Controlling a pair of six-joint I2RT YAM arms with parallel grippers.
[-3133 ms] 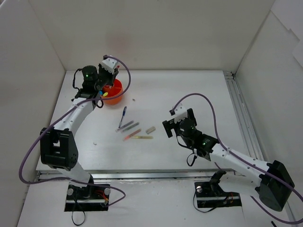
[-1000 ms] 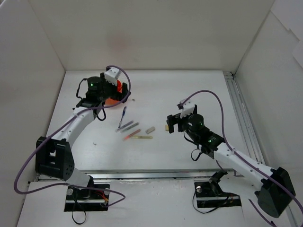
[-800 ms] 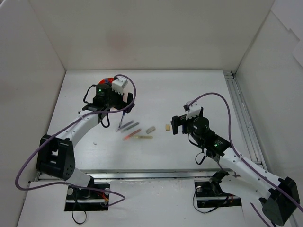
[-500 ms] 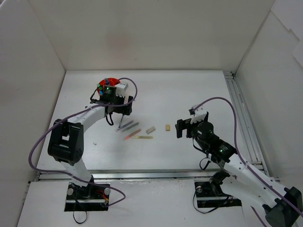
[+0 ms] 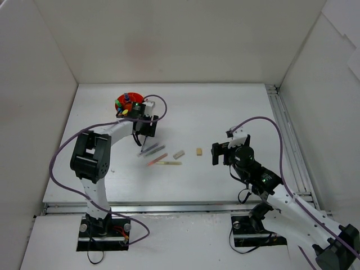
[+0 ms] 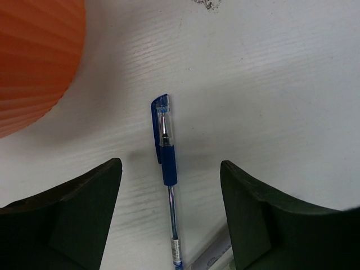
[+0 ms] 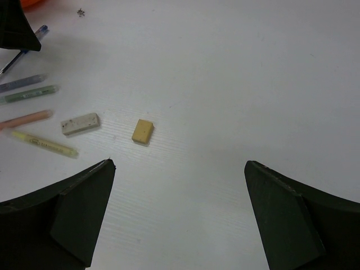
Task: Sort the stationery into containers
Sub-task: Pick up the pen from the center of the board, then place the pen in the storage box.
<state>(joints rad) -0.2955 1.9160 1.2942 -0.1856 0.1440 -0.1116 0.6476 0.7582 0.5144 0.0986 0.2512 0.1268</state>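
Note:
A blue capped pen (image 6: 166, 169) lies on the white table, right between the fingers of my left gripper (image 6: 170, 169). The jaws stand open on either side of it without touching it. The orange container (image 5: 133, 97) sits just behind, with several coloured caps sticking out of it; its ribbed wall (image 6: 34, 56) fills the left wrist view's corner. My right gripper (image 7: 179, 166) hovers open and empty, near and to the right of a beige eraser (image 7: 143, 131). A grey eraser (image 7: 80, 124), a yellow pen (image 7: 45, 144), a red pen (image 7: 25, 119) and two grey pens (image 7: 28, 93) lie left of it.
White walls enclose the table on three sides. A metal rail (image 5: 287, 140) runs along the right edge. A small dark speck (image 5: 159, 118) lies right of the container. The left arm's purple cable (image 5: 157, 107) loops over the container's right side.
My left gripper came away from the orange container, dropped over the blue pen, and its jaws have widened. My right arm drew back to the right, leaving the beige eraser on the table.

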